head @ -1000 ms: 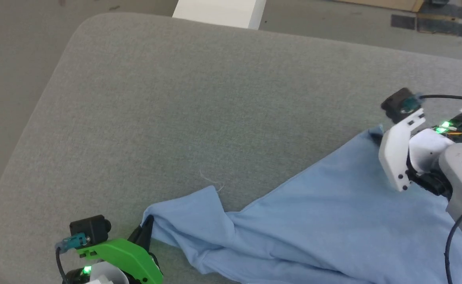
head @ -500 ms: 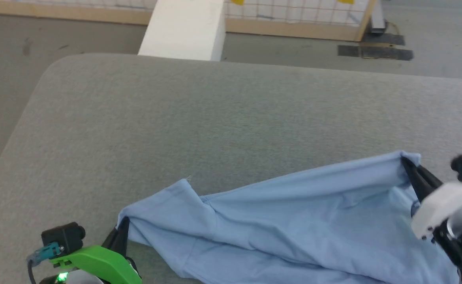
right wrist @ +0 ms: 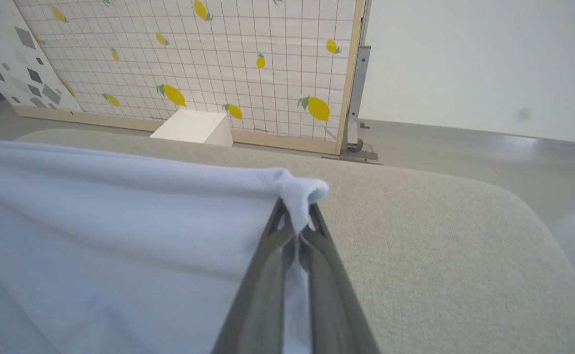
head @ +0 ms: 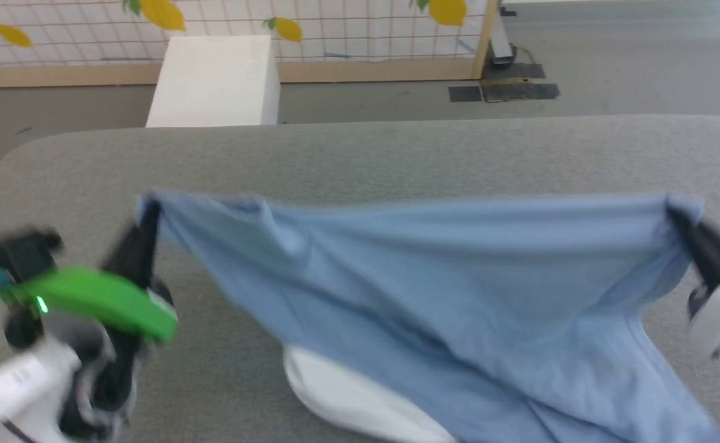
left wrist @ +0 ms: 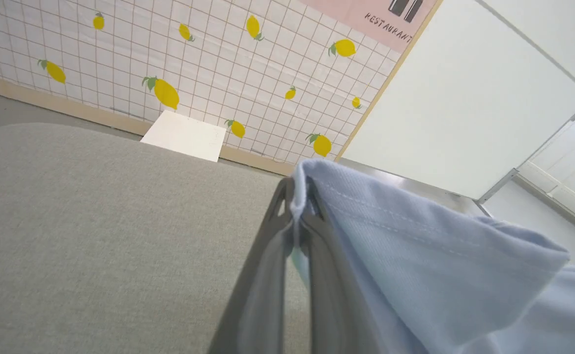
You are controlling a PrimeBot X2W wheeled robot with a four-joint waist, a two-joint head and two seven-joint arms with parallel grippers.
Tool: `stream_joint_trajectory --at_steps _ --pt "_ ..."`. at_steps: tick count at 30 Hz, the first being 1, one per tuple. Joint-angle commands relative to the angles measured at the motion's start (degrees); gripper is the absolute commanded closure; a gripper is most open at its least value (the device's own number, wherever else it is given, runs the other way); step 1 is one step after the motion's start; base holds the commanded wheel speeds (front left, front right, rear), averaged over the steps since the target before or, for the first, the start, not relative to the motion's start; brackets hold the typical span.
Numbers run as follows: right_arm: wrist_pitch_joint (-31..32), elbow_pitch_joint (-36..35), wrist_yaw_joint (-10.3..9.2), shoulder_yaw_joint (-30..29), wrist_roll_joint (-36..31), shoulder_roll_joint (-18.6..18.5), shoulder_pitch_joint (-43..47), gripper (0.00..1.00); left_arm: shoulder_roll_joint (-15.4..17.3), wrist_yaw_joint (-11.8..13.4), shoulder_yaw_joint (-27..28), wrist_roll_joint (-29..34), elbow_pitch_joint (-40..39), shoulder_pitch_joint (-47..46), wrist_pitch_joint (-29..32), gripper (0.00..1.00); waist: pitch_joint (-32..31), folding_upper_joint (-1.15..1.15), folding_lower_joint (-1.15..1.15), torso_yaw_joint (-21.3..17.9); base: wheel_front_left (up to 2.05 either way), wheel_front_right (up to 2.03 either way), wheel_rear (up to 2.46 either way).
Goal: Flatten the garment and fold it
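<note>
The light blue garment hangs stretched between my two grippers above the grey padded table. My left gripper is shut on its left corner, seen close up as a hemmed edge pinched between the dark fingers. My right gripper is shut on the right corner, the cloth bunched over the fingertips. The top edge runs nearly level between the two grips. The lower part of the garment sags toward the table, and something white shows underneath at the bottom.
A white box stands on the floor beyond the table's far edge. Behind it runs a tiled wall panel with yellow lemons and a wooden base. Dark mats lie on the grey floor at the back right.
Both grippers have lifted the garment off the table and drawn its top edge taut between them. The head view has tilted up and shifted, showing more of the far wall.
</note>
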Motion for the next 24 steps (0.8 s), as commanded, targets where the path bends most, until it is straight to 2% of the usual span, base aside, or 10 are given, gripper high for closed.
stream_joint_trajectory --at_steps 1,6,11,18,24 --pt "1.8 -1.1 -0.1 0.2 -0.1 -1.6 -4.0 1.0 0.5 -0.1 1.5 -1.4 -0.3 -4.9 0.5 1.0 1.1 0.0 0.0 -1.0 0.0 0.0 0.0" --pt "8.1 -1.0 -0.1 3.1 2.1 -7.3 -16.2 1.0 -1.9 1.3 4.3 -6.0 -0.1 -18.8 3.2 1.0 5.8 0.0 0.0 -1.8 0.0 0.0 0.0" --pt "11.2 2.7 -0.1 7.3 2.9 -10.5 -30.3 1.0 -1.9 2.2 3.9 -5.5 4.1 -34.3 5.6 1.0 12.2 0.0 0.0 -2.3 0.0 0.0 0.0" --pt "10.0 11.8 -0.1 12.3 -0.5 -10.2 -49.8 1.0 -1.4 2.4 2.9 -1.2 12.8 -54.5 4.9 1.0 20.9 0.0 0.0 -3.5 0.0 0.0 0.0" --pt "4.1 20.3 -0.1 13.2 -6.8 -7.0 -64.3 1.0 -1.9 3.2 5.0 2.4 18.8 -69.2 -1.6 1.0 26.0 0.0 0.0 -4.4 0.0 0.0 0.0"
